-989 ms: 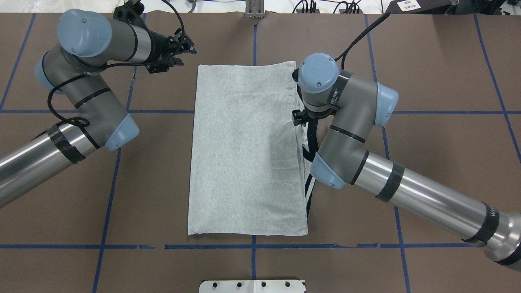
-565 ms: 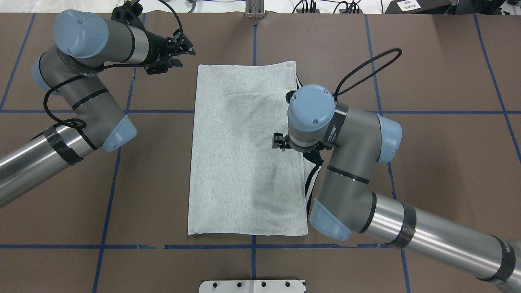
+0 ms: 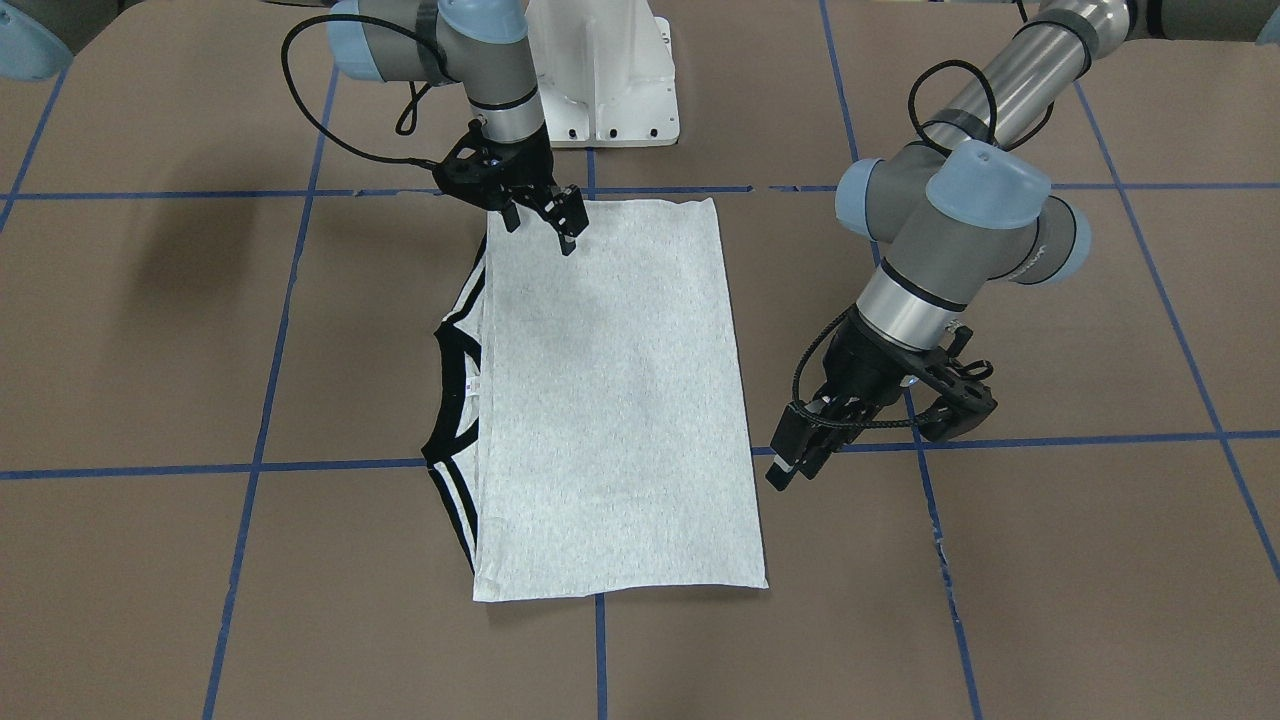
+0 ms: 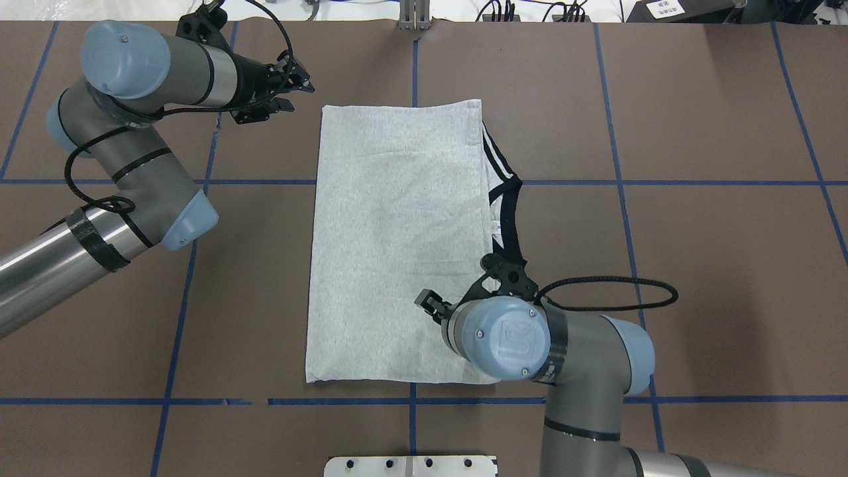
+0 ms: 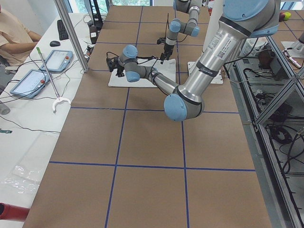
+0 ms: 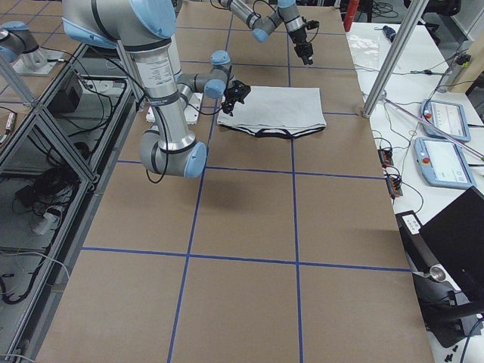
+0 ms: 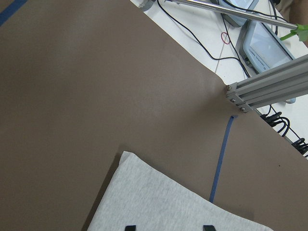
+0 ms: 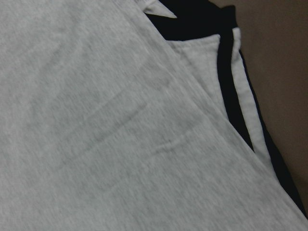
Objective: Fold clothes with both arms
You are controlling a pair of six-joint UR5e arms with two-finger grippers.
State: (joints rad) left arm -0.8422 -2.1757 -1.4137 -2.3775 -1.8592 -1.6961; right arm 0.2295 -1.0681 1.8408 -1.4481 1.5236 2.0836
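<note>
Since a second ago, the right gripper has been drawn toward the robot-side edge of the desk. Front-on, its jaws are seen spread above the folded T-shirt, laid mid-desk. Overhead, the left gripper is held beside the shirt's far corner, jaws spread.

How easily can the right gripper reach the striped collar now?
Probably easily. The right gripper hovers open over the shirt's robot-side corner. The collar lies uncovered, sticking out along the edge on that same side, with nothing between them.
</note>
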